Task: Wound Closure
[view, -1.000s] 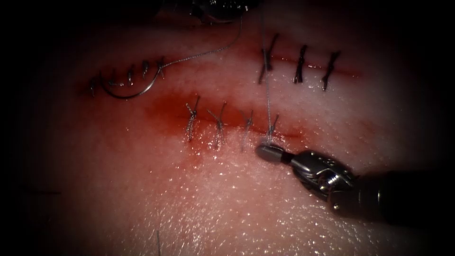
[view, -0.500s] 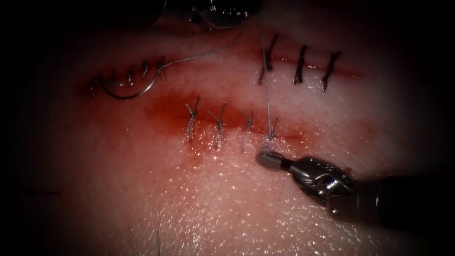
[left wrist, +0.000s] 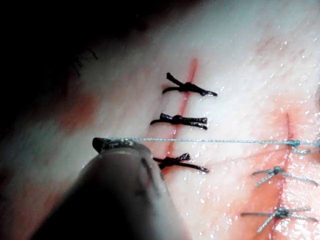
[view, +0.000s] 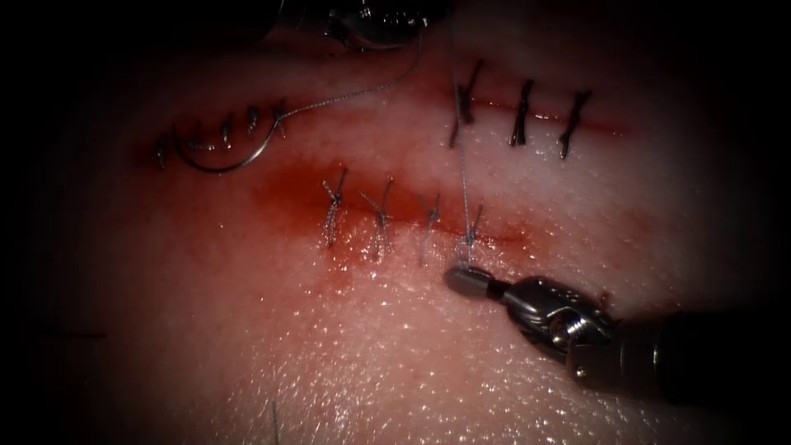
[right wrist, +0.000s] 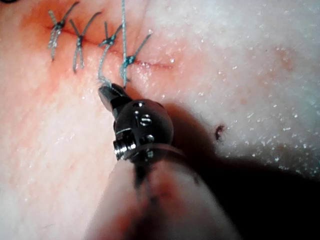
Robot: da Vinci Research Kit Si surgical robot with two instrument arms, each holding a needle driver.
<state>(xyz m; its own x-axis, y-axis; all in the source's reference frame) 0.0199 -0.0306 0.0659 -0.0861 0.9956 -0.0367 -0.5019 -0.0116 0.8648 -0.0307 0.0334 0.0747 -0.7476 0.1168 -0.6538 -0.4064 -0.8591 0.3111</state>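
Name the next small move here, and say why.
Probably draw the left hand and right hand slightly farther apart to snug the knot. Both are shut on the thread, which runs straight through that knot on the cut. The needle lies aside on the tissue, unheld.

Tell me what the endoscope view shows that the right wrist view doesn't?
Endoscope view: the curved needle lying on the tissue at upper left, apparently not in it and held by neither tool; three dark stitches; and the left tool holding the thread's far end. Right wrist view: nothing new, just a closer look at the right tool. Both: the right tool's jaws shut on the thread beside the last of four pale stitches along the cut.
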